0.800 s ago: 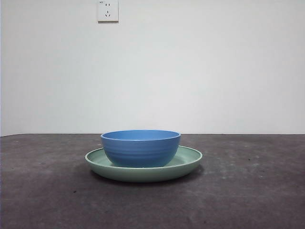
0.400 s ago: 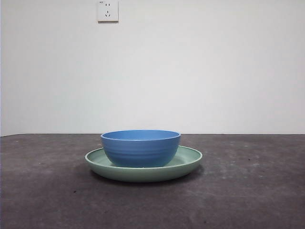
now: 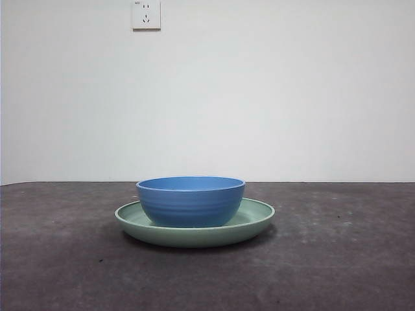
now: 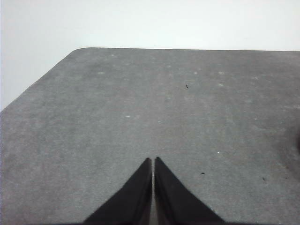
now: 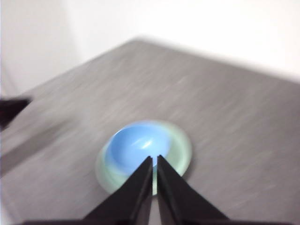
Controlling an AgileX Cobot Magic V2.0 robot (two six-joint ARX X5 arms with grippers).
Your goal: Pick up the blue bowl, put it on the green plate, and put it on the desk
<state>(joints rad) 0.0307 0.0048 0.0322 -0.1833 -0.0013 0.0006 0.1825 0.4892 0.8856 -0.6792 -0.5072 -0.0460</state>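
The blue bowl (image 3: 190, 201) stands upright inside the green plate (image 3: 256, 219), which rests on the desk (image 3: 337, 259) in the middle of the front view. No gripper shows in the front view. In the blurred right wrist view my right gripper (image 5: 154, 158) is shut and empty, held high above the blue bowl (image 5: 136, 147) and the green plate (image 5: 180, 150). In the left wrist view my left gripper (image 4: 153, 160) is shut and empty over bare desk (image 4: 140, 108), away from the dishes.
A white wall with a socket (image 3: 146, 14) stands behind the desk. The desk's far edge and a rounded corner (image 4: 77, 50) show in the left wrist view. A dark tip, the other arm, (image 5: 11, 108) shows at the side of the right wrist view.
In the front view the bowl and plate stay in place on the desk. No arm enters that view.
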